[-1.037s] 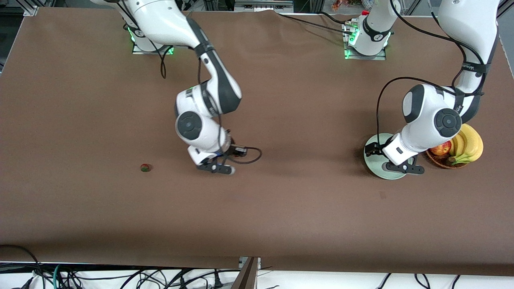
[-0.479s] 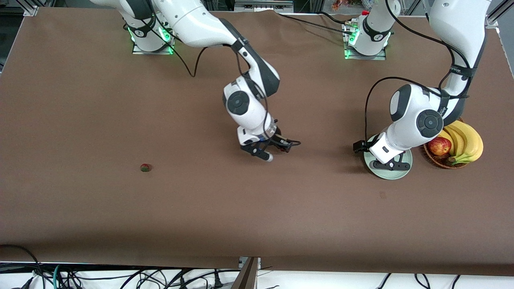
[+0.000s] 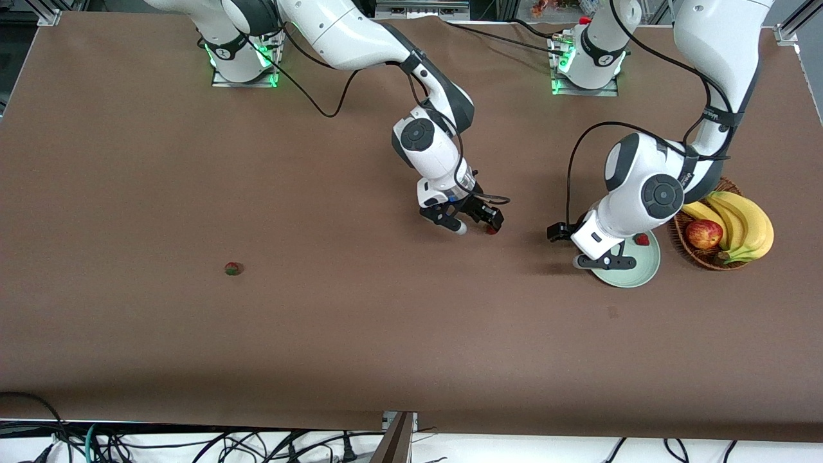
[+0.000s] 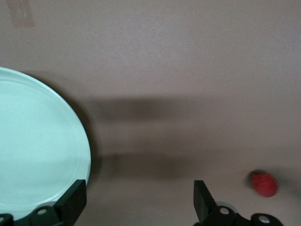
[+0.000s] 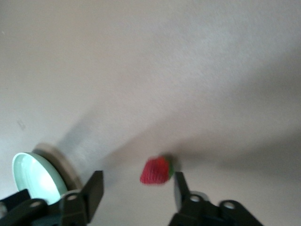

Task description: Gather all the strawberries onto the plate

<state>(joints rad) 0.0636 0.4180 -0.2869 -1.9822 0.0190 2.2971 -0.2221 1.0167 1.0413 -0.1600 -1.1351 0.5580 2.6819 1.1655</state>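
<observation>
**Count of items on the table**

We count three strawberries: one alone on the cloth toward the right arm's end [image 3: 233, 269], one by the right gripper's fingers [image 3: 492, 229], and one on the plate [image 3: 641, 240]. We count one plate [image 3: 636, 273], pale mint green. We count one wicker basket [image 3: 704, 257], holding one apple [image 3: 703, 234] and one bunch of bananas [image 3: 739, 225]; the number of bananas in the bunch we cannot tell exactly. We count two arms and two grippers, the right gripper [image 3: 474, 225] and the left gripper [image 3: 604, 262]. One brown cloth [image 3: 193, 161] covers the table.
</observation>
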